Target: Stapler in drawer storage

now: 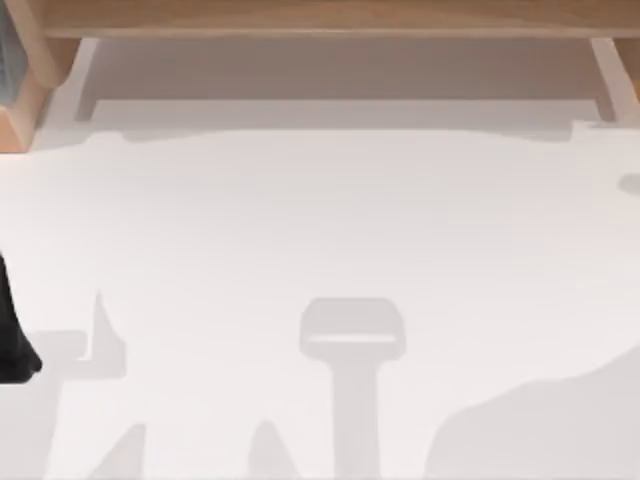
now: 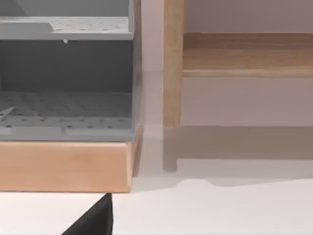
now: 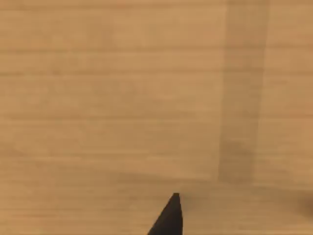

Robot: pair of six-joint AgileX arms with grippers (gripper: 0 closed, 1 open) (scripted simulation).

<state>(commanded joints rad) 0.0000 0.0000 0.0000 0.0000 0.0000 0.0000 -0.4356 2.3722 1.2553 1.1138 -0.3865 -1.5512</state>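
Along the table's (image 1: 320,220) left edge, the left gripper (image 2: 93,220) is pointed at the far grey drawer (image 2: 63,112), the right gripper (image 3: 168,218) is held against a wood panel (image 3: 122,98); grasp and the stapler's whereabouts cannot be told, so storage is judged unconfirmed.

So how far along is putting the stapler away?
Done: nothing I can confirm; I can't tell where the stapler is. In hand: the left gripper's fingertip faces a grey perforated compartment on a wooden base; the right gripper's fingertip is close to a wooden surface. Left: apparently the storing itself.
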